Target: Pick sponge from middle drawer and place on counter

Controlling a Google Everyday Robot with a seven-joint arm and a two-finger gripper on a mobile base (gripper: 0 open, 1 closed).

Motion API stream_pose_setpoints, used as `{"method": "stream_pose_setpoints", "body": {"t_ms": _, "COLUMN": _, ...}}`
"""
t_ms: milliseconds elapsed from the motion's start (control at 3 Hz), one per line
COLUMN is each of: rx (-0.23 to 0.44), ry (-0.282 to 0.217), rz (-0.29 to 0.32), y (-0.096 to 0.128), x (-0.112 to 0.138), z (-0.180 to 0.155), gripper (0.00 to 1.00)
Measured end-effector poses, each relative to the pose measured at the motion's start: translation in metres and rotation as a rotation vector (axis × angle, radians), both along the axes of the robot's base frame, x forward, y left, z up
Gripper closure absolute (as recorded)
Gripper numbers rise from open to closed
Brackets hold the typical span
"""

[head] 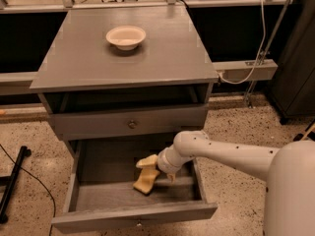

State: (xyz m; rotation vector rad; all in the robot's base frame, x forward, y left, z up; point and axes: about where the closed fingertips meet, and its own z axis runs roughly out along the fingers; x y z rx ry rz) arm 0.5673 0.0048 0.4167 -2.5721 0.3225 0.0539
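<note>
Camera view: the gripper (156, 170) is seen low inside the middle drawer (103, 196), just beside the sponge (144, 182); whether it is gripped cannot be told.

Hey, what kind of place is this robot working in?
Likely a robotics lab or workshop, not a home: a speckled hard floor, a loose cable hanging off a metal rail, and one lone gray cabinet. The gripper is down in the open middle drawer, at the sponge.
</note>
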Motion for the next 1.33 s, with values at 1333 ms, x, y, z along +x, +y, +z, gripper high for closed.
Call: {"method": "stream_pose_setpoints", "body": {"t_ms": 1333, "rx": 0.005, "ry": 0.074, "rz": 0.036, "y": 0.017, "x": -0.005, "z": -0.037, "gripper": 0.38}}
